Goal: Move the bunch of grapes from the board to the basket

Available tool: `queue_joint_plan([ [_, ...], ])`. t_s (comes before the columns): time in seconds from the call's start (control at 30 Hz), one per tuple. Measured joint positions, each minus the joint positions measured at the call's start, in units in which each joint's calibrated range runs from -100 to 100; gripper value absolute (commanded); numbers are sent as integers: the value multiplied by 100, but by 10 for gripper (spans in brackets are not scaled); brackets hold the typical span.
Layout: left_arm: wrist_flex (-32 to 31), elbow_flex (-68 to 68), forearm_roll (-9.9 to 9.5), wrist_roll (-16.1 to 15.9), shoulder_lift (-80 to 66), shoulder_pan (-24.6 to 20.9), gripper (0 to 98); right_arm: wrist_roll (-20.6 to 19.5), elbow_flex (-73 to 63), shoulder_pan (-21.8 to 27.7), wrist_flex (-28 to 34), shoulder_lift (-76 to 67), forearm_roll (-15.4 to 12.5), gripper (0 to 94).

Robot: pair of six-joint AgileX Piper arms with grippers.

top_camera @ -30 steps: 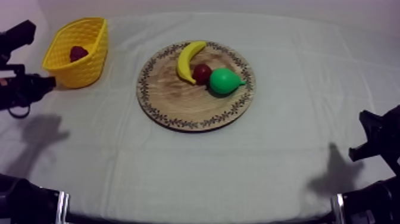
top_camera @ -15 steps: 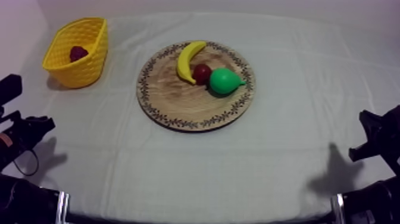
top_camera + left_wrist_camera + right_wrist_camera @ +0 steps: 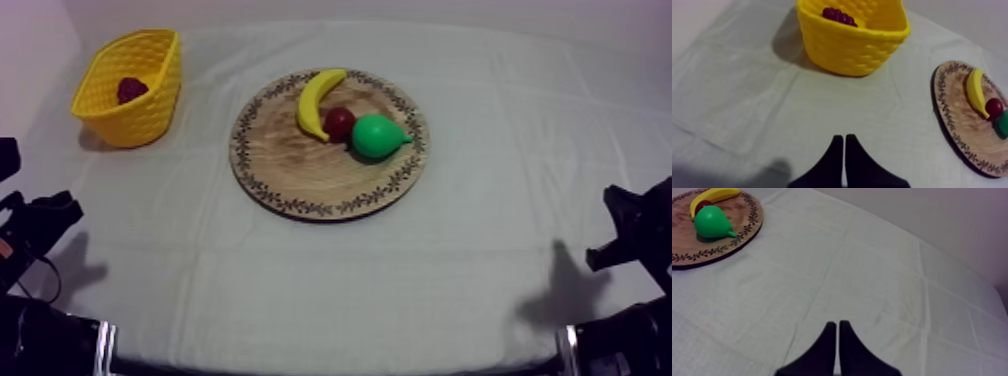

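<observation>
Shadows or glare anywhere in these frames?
Top view: soft shadows on the cloth near both lower corners, no glare. Left wrist view: the yellow basket casts a shadow on its side away from the wooden board. Right wrist view: the pear shades the board beneath.

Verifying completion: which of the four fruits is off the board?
The bunch of grapes: it lies inside the yellow basket, while the banana, the small red fruit and the pear all sit on the wooden board.

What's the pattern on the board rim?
Dark leaf-vine band around the light wooden board; the top view shows it best.
</observation>
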Motion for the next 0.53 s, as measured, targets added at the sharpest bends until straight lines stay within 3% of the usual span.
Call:
queue_joint_plan([
  [0.2, 9, 21, 43, 245, -757, 55, 0, 0, 0, 0, 0, 0, 0, 3],
  [0.53, 126, 63, 192, 236, -1749, -37, 1, 0, 0, 0, 0, 0, 0, 3],
])
